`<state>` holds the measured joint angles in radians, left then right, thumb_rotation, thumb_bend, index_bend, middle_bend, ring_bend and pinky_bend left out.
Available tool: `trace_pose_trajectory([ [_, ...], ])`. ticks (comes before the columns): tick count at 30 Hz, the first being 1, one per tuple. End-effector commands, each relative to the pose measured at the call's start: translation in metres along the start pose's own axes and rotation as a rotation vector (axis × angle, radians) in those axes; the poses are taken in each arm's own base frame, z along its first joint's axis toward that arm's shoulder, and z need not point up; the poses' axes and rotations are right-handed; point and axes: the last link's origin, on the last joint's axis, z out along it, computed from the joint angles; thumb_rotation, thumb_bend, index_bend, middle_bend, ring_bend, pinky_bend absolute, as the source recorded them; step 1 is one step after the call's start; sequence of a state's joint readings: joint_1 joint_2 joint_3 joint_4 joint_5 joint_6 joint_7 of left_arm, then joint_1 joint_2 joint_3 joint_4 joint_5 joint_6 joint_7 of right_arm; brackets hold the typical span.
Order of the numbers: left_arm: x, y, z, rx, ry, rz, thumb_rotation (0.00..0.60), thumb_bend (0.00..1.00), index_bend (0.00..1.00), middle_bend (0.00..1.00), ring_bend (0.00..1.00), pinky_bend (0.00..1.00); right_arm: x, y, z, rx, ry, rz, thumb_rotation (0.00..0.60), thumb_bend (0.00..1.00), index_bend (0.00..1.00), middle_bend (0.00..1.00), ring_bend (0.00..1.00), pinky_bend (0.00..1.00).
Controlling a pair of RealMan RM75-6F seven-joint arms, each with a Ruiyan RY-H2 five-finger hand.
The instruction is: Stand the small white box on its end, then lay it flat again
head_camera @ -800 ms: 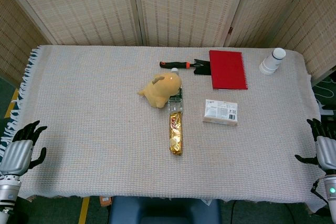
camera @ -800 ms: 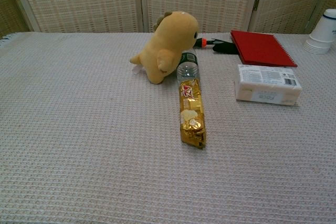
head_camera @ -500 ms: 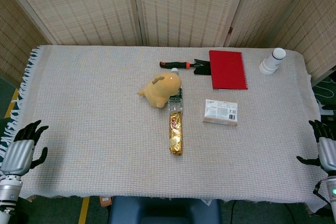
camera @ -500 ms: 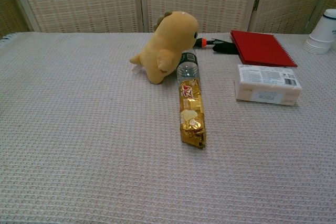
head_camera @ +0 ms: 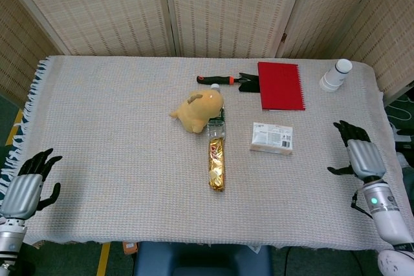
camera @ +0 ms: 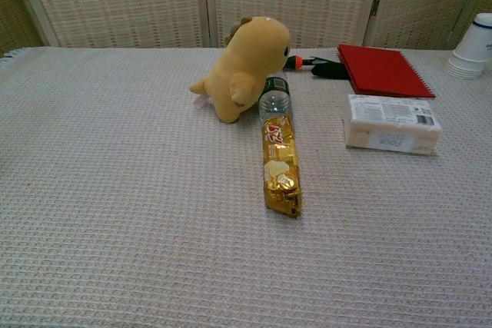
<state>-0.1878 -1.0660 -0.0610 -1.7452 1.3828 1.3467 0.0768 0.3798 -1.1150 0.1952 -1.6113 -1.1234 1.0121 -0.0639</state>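
Note:
The small white box lies flat on the cloth right of centre, label up; the chest view shows the small white box at the right. My right hand hovers over the table's right part, well to the right of the box, fingers spread and empty. My left hand hangs off the table's left front corner, fingers spread and empty. Neither hand shows in the chest view.
A yellow plush toy, a bottle and a gold snack pack lie at the centre. Behind the box are a red notebook and a black-handled tool. White cups stand at the far right.
My right hand has moved in from the right edge over the table toward the box. The left hand has barely shifted. The box has not moved.

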Motion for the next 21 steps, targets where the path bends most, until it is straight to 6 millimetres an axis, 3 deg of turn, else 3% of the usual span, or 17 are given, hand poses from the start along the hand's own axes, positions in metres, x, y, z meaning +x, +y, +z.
trace_pose_trajectory([
  [1, 0.001, -0.002, -0.002, 0.001, -0.001, -0.005, 0.600, 0.49, 0.16, 0.00, 0.00, 0.10, -0.012, -0.074, 0.047, 0.114, -0.087, -0.036, 0.600, 0.00, 0.00, 0.00, 0.00, 0.00],
  [5, 0.005, -0.005, -0.002, 0.007, 0.006, -0.012, 0.600, 0.49, 0.16, 0.00, 0.00, 0.10, -0.024, -0.118, 0.071, 0.147, -0.144, -0.057, 0.600, 0.00, 0.00, 0.00, 0.00, 0.00],
  [10, 0.009, -0.006, -0.004, 0.005, 0.016, -0.030, 0.600, 0.49, 0.16, 0.00, 0.00, 0.10, -0.038, -0.149, 0.088, 0.141, -0.200, -0.075, 0.600, 0.00, 0.00, 0.00, 0.00, 0.00],
  [15, 0.009, -0.006, -0.005, 0.000, 0.008, -0.035, 0.600, 0.49, 0.16, 0.00, 0.00, 0.10, -0.048, -0.157, 0.102, 0.108, -0.228, -0.063, 0.600, 0.00, 0.00, 0.00, 0.00, 0.00],
  [21, 0.010, -0.005, -0.006, -0.011, 0.008, -0.044, 0.600, 0.49, 0.16, 0.00, 0.00, 0.10, -0.055, -0.152, 0.114, 0.069, -0.245, -0.056, 0.600, 0.00, 0.00, 0.00, 0.00, 0.00],
])
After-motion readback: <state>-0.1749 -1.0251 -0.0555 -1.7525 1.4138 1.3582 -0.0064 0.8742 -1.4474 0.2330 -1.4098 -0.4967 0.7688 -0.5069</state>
